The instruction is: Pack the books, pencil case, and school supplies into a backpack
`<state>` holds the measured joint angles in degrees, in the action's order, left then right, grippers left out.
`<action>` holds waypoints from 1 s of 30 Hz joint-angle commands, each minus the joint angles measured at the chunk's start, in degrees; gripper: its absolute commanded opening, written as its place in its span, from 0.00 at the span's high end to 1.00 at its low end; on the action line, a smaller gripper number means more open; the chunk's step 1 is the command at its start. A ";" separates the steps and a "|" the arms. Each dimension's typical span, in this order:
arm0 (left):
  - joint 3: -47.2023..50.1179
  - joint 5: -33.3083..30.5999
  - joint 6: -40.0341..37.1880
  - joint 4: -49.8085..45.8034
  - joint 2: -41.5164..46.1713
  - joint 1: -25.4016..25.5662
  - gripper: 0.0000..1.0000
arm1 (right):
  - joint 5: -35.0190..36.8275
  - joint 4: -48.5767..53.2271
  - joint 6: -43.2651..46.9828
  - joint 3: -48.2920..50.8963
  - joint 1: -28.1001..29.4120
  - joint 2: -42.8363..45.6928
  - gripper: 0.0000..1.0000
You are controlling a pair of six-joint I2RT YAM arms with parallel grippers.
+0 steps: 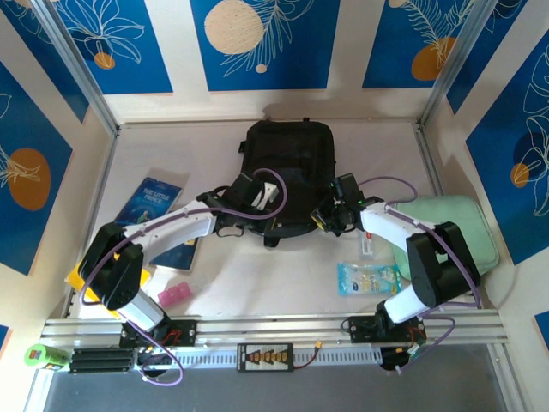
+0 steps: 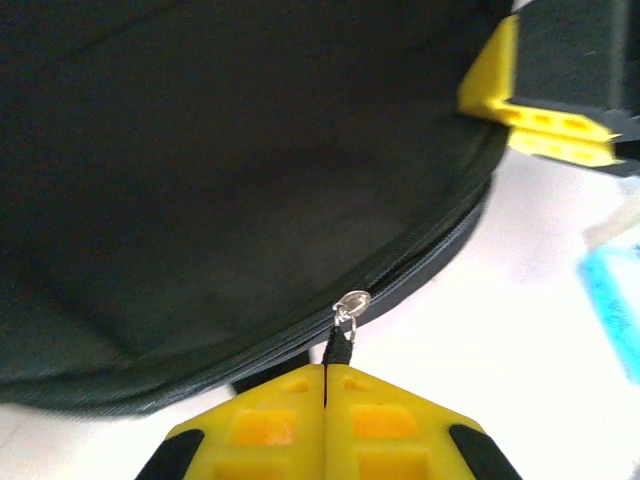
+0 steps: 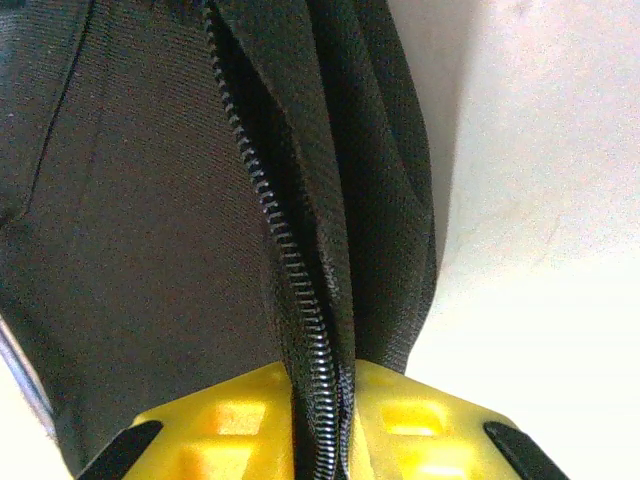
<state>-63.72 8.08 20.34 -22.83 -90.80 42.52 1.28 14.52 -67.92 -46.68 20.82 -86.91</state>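
While the backpack [image 1: 287, 159] lay flat at the far middle of the desk [image 1: 283, 275], both arms reached to its near rim. The left gripper [image 2: 327, 385] had its jaws closed on the black pull tab hanging from the zip slider [image 2: 350, 302]. The right gripper [image 3: 322, 395] had its jaws pinched on the fabric edge along the zip teeth [image 3: 275, 225], further right on that rim.

The risk, as I judged it, lay in the thin tab. A pull off the line of the zip could draw it out of the jaws or jam the slider (soft cloth bunches easily). If the right hold slipped, the whole bag would drag rather than open.

Counted:
- one backpack
- two blue books [image 1: 154, 202] at left and a yellow item [image 1: 79, 281] partly under the left arm
- one mint-green case [image 1: 459, 227] at right
- one pink item [image 1: 176, 294], near
- one blue-and-white packet [image 1: 369, 279], near
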 commanded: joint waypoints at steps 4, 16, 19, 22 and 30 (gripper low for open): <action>0.29 -8.02 -0.97 -7.17 1.39 -1.36 1.00 | 6.56 1.36 5.50 -2.02 -1.51 -2.25 0.81; 0.87 7.46 -3.72 -3.17 0.49 -1.22 1.00 | -1.34 -5.25 19.75 -10.62 -4.45 -13.02 0.82; 0.24 11.40 -2.92 -1.45 -0.43 -1.11 1.00 | -1.57 -5.40 20.55 -12.53 -4.80 -14.30 0.81; -2.16 13.53 -3.53 -1.93 -1.59 -1.03 1.00 | -0.17 -4.58 19.17 -11.81 -4.59 -11.43 0.74; -4.94 10.31 -4.92 -2.46 -1.50 -1.07 1.00 | 2.50 9.66 9.60 -9.08 -0.92 0.66 0.43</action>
<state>-67.16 17.61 16.97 -25.06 -92.86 41.47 2.26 16.43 -53.91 -56.97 17.56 -90.85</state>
